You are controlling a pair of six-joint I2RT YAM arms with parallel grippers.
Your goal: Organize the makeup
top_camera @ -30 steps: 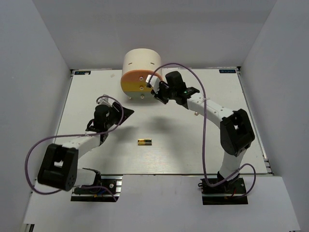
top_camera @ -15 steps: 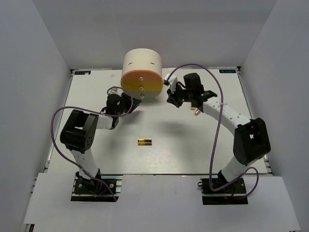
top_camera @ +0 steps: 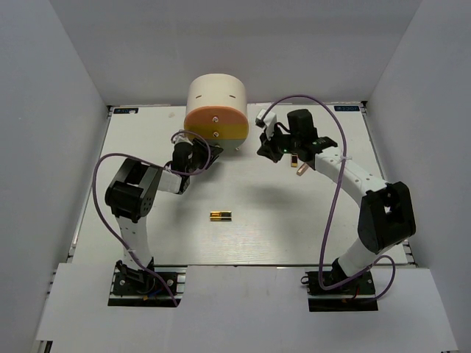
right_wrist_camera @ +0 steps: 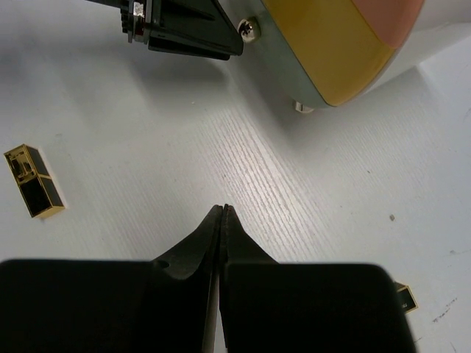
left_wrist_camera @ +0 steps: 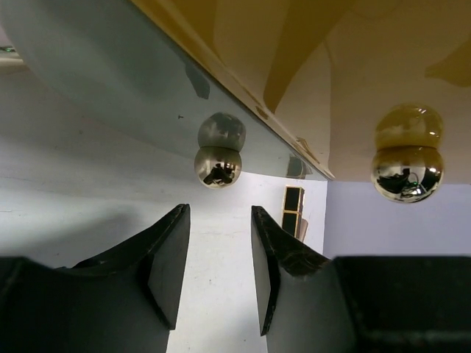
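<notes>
1. Top external view: one gold-and-dark lipstick (top_camera: pixel 219 215) lies in the open, lower middle of the white surface (top_camera: pixel 147 220), well apart from both arms. A second small gold piece (top_camera: pixel 299 166) sits right of centre, just beside the right arm. It's too small to say if it's a cap or another lipstick.
2. The cream box (top_camera: pixel 215 94) is at top centre, and its orange-yellow drawers (top_camera: pixel 215 126) look closed from here.
3. Left pincer (left_wrist_camera: pixel 218 228) is narrowly parted and empty, low to the surface, aimed at a shiny gold knob (left_wrist_camera: pixel 218 166) on the drawer front. The knob's just ahead of the tips, not between them yet.
4. Right pincer (right_wrist_camera: pixel 223 213) is pressed fully together with nothing in it, over bare surface to the right of the box.
5. Progress-wise: there are no brushes anywhere in view, so I'd guess they're stowed already, but I can't confirm that with the drawers closed. What's left, as far as I can see, is those two gold bits and a pinkish tube. My read is the left arm is going for the knob to open a drawer.
</notes>
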